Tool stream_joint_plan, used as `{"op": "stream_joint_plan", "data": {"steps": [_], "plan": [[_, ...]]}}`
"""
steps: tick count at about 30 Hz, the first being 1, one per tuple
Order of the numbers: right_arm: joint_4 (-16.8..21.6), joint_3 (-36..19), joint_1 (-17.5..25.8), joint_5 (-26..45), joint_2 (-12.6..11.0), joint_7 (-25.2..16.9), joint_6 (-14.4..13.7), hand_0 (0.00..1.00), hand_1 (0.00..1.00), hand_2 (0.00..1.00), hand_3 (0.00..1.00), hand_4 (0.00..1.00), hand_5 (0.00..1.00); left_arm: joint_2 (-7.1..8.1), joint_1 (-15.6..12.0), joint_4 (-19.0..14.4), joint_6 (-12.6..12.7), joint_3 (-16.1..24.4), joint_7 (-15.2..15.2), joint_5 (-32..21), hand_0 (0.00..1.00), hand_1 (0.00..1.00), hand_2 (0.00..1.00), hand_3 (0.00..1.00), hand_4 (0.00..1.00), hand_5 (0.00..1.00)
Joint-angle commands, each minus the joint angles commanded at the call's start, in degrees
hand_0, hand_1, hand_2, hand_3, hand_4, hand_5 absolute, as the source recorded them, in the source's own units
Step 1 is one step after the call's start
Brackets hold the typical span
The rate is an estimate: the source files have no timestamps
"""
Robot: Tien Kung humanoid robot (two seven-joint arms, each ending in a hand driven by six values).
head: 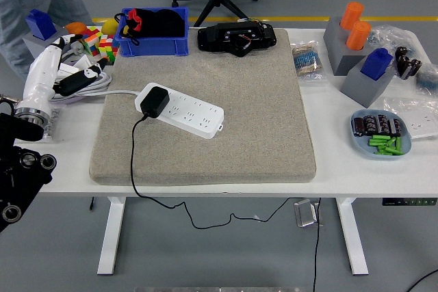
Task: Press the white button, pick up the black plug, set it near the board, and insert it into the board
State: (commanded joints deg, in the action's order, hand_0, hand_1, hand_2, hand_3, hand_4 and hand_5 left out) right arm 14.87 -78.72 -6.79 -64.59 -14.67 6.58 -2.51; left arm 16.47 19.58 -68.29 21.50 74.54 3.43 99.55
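- I see my left hand (51,66) at the far left of the table, white-shelled, fingers loosely extended and holding nothing; its dark thumb (76,80) points right over the coiled grey cable (82,90)
- The black forearm and joints sit below it at the left edge, off the table's front (the right arm doesn't show at all)
- The black plug (154,101) is seated in the left end of the white power strip (186,111), well apart from my hand; its black cord (134,169) runs down across the mat and hangs over the table's near edge
- The power strip lies at a slant on the grey felt mat (226,148), left of the mat's middle
- I can't make out the white button on the strip at this size
- Just behind my hand: a blue block on a grey base (40,31), and coloured cubes (101,44) beside the blue bin (155,37), which holds dark items
- A black device (236,36) rests at the mat's far edge
- On the right side of the white table (356,169): grey stands with orange cylinders (354,25) and a blue block (376,63), plus a blue tray (404,143) with green and dark parts
- A person in jeans (37,5) stands at the top left corner, hands out of view
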Motion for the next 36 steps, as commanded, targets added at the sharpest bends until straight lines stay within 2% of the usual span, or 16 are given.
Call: {"op": "stream_joint_plan", "data": {"steps": [5,9,17,24,25,36], "plan": [[0.4,0.9,-0.6,0.2,-0.6,0.4,0.2,0.757,0.637,0.623,0.609,0.651,0.406,-0.15,-0.9,-0.4,0.1,4.2,-0.3,-0.3,0.895,0.907,0.858,0.818,0.832,0.625],[0.4,0.0,0.6,-0.4,-0.6,0.4,0.2,0.759,0.638,0.625,0.612,0.651,0.404,-0.5,-2.4,-1.1,0.2,5.7,-0.4,0.0,0.895,0.902,0.86,0.813,0.831,0.628],[0.8,-1.7,1.2,-1.1,-0.2,0.6,0.4,0.759,0.638,0.626,0.613,0.652,0.406,-0.88,-4.0,-2.8,0.0,6.9,-0.2,0.5,0.894,0.898,0.856,0.808,0.833,0.622],[0.8,-2.2,1.1,-1.3,-0.3,0.6,0.4,0.76,0.639,0.627,0.613,0.654,0.409,-0.43,-4.2,-3.1,-0.7,6.6,2.0,2.8,0.893,0.897,0.856,0.804,0.821,0.62],[0.8,-2.3,1.1,-1.3,-0.3,0.7,0.4,0.76,0.64,0.628,0.613,0.656,0.41,-0.43,-4.3,-3.0,-0.7,6.7,2.1,2.9,0.893,0.895,0.856,0.796,0.807,0.527],[1.0,-2.9,1.4,-1.7,0.0,0.7,0.6,0.761,0.641,0.627,0.612,0.656,0.413,-1.22,-5.5,-3.2,-1.4,9.9,2.7,3.4,0.893,0.895,0.856,0.795,0.806,0.531]]}}
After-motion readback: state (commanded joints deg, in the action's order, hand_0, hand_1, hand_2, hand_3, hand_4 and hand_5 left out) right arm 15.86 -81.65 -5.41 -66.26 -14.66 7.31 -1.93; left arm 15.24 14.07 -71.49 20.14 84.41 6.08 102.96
